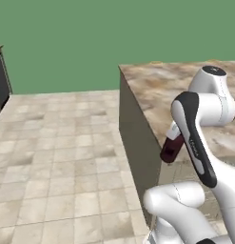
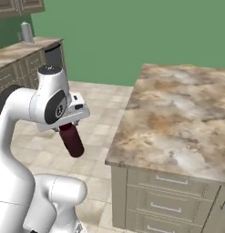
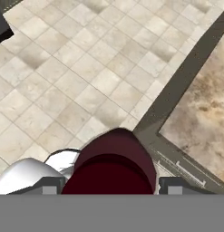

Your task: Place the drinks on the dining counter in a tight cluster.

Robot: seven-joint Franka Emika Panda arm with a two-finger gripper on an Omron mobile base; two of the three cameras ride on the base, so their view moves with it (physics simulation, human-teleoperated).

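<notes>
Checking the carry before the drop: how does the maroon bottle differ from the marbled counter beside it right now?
The maroon bottle hangs tilted in the gripper over the tiled floor; the marbled counter stands level on its cabinet. Bottle is plain dark, counter mottled beige-brown. They do not touch.

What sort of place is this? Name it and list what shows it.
Most likely a kitchen: a marbled stone counter over drawers with bar handles, a beige tiled floor, and a second counter along the green wall. The gripper holds a dark-maroon bottle.
</notes>
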